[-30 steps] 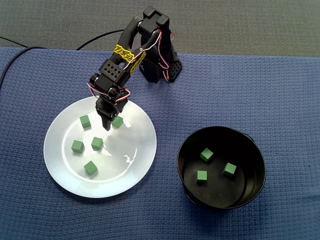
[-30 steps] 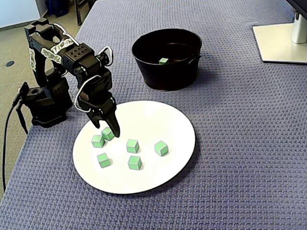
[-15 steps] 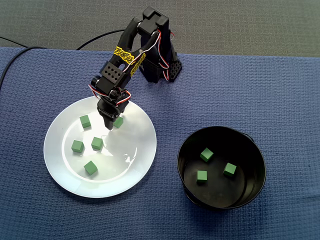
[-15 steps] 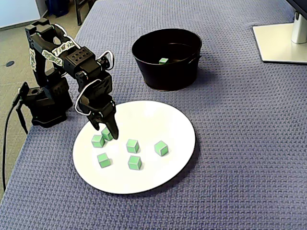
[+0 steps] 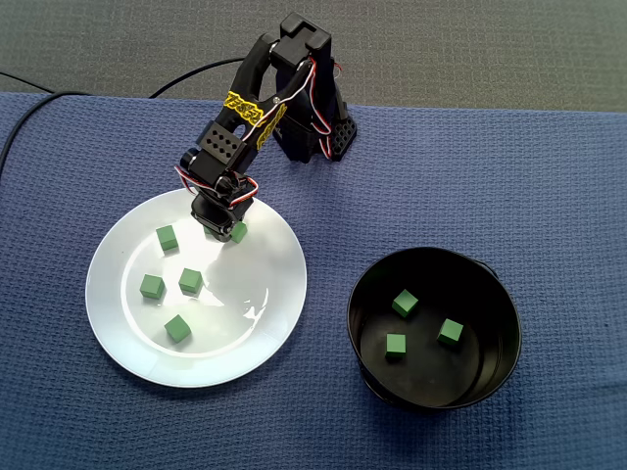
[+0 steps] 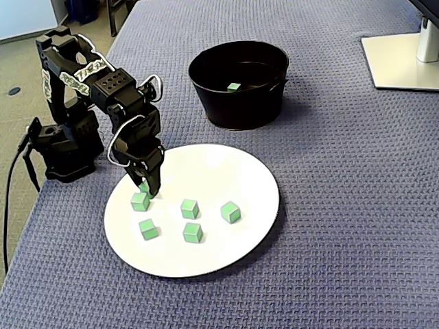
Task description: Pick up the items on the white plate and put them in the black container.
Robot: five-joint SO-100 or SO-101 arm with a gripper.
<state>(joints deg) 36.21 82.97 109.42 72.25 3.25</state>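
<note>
– Since a second ago the gripper [image 5: 225, 234] had narrowed and drawn back toward the plate's upper edge, hadn't it?

– It had. Earlier its fingers stood spread beside the green cube [image 5: 239, 232]. By this moment they had closed in on it, and the cube had shifted slightly up and to the right with them.

– So it had hold of the cube?

– It looked so. In the fixed view with the arm at the left, the gripper [image 6: 150, 190] pointed down at the left part of the white plate [image 6: 226, 171]. The green cube [image 6: 143, 186] showed pinched between the dark fingers. Whether it had come off the plate, I could not tell.

– Where were the others?

– Five loose cubes [image 6: 189, 208] lay on the plate in that view, one of them just below the gripper's tip. In the fixed view with the arm at the top, only four loose cubes [image 5: 190, 281] showed on the white plate [image 5: 118, 255]. The arm covered the spot beside the gripper.

– And the container?

– The black container [image 5: 470, 284] stood on the blue surface [image 5: 509, 166] at the lower right of that frame, apart from the plate, with three cubes inside [image 5: 405, 303]. In the other fixed view the black container [image 6: 240, 110] sat at the upper centre, and only one of the cubes inside [image 6: 234, 87] was visible.
</note>
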